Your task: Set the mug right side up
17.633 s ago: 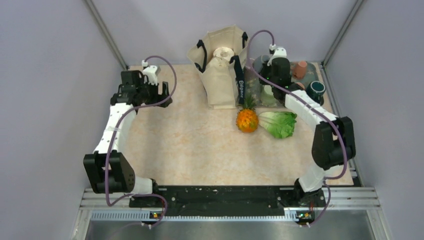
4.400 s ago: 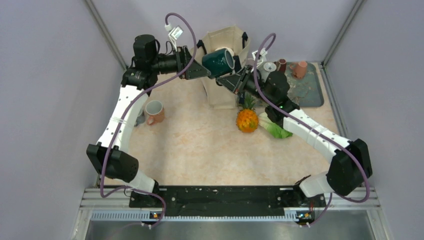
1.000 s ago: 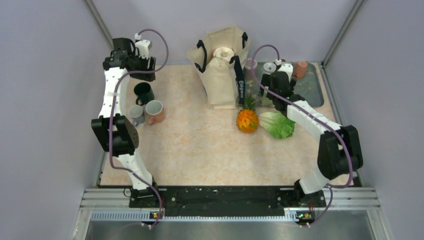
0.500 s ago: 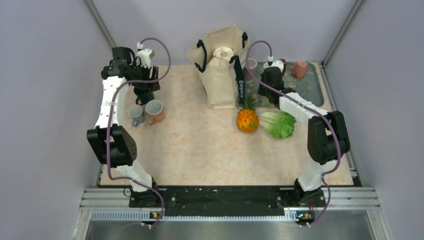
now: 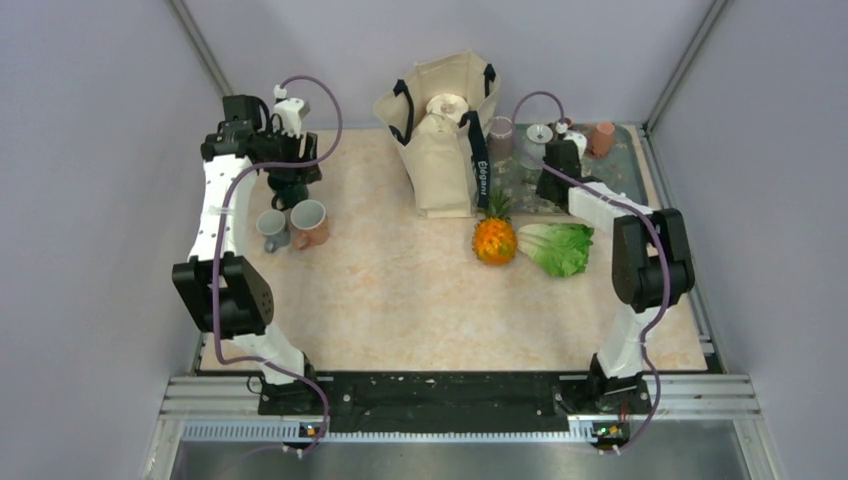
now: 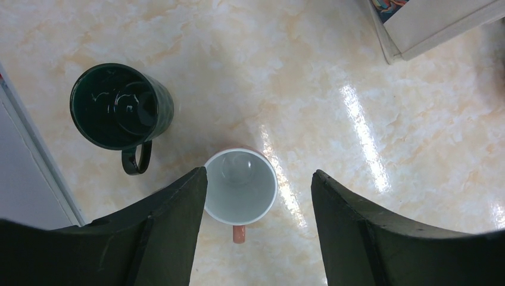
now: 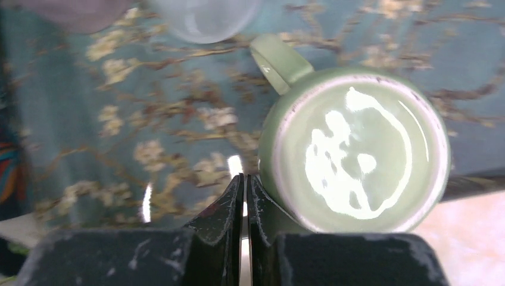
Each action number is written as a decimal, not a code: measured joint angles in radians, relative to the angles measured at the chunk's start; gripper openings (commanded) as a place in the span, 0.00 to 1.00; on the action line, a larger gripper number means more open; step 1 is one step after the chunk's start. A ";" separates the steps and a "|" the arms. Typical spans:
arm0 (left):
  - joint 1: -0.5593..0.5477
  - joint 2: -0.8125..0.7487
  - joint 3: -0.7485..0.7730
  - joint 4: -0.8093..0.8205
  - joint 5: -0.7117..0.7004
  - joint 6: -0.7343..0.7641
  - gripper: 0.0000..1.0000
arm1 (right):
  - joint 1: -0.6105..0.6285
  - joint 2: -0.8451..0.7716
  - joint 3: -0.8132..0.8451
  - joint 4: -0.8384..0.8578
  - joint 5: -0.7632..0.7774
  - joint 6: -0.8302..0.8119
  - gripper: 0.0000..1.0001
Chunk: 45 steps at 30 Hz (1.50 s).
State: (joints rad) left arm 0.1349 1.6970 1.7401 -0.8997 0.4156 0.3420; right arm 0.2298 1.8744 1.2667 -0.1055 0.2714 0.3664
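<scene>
A pale green mug [image 7: 354, 158] stands bottom up on the floral tray [image 7: 178, 119], its handle [image 7: 280, 59] pointing away. My right gripper [image 7: 245, 177] is shut with its fingers pressed together and nothing between them, just left of the mug's wall. In the top view the right gripper [image 5: 553, 182] sits over the tray [image 5: 622, 172] and hides this mug. My left gripper [image 6: 259, 179] is open above an upright pink mug [image 6: 241, 186] with a white inside. An upright dark green mug [image 6: 119, 107] stands beside it.
A cloth bag [image 5: 445, 130] stands at the back centre, with a pineapple [image 5: 495, 240] and a lettuce [image 5: 557, 248] in front of it. The tray also carries a purple cup [image 5: 500, 135], a whitish mug [image 7: 205, 18] and a terracotta mug [image 5: 601, 138]. A grey mug [image 5: 270, 228] stands at the left.
My right gripper has closed slightly further and shifted right over the tray. The left gripper moved over the mugs at the left and now hides the dark green one from above.
</scene>
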 measured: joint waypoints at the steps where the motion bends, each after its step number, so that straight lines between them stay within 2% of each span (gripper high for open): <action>1: 0.000 0.000 0.000 0.000 0.000 0.000 0.70 | -0.020 -0.010 -0.013 0.000 0.005 -0.004 0.05; 6: 0.000 0.000 -0.002 0.000 0.011 0.000 0.70 | -0.124 -0.043 -0.049 -0.006 0.019 -0.043 0.07; 14: 0.000 0.000 -0.015 0.001 0.016 0.002 0.70 | -0.146 -0.074 -0.037 -0.055 -0.078 -0.168 0.29; 17: 0.000 0.000 -0.017 0.001 0.020 0.002 0.70 | -0.145 -0.082 0.009 -0.071 -0.089 -0.191 0.39; 21: 0.000 0.001 -0.017 0.002 0.027 0.002 0.70 | -0.145 -0.076 0.090 -0.076 -0.068 -0.179 0.48; 30: 0.000 0.011 -0.023 0.002 0.040 0.008 0.69 | -0.145 0.121 0.334 -0.091 0.076 -0.127 0.51; 37: 0.000 0.022 -0.041 0.001 0.045 0.011 0.68 | -0.145 0.407 0.695 -0.261 0.225 -0.177 0.51; 40: 0.000 0.029 -0.045 0.001 0.045 0.016 0.68 | -0.145 0.468 0.752 -0.337 0.269 -0.218 0.51; 45: 0.000 0.035 -0.048 0.000 0.046 0.019 0.68 | -0.145 0.499 0.761 -0.410 0.292 -0.295 0.44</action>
State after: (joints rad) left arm 0.1349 1.7325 1.6920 -0.8993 0.4618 0.3611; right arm 0.0853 2.3730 2.0274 -0.5152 0.5632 0.0715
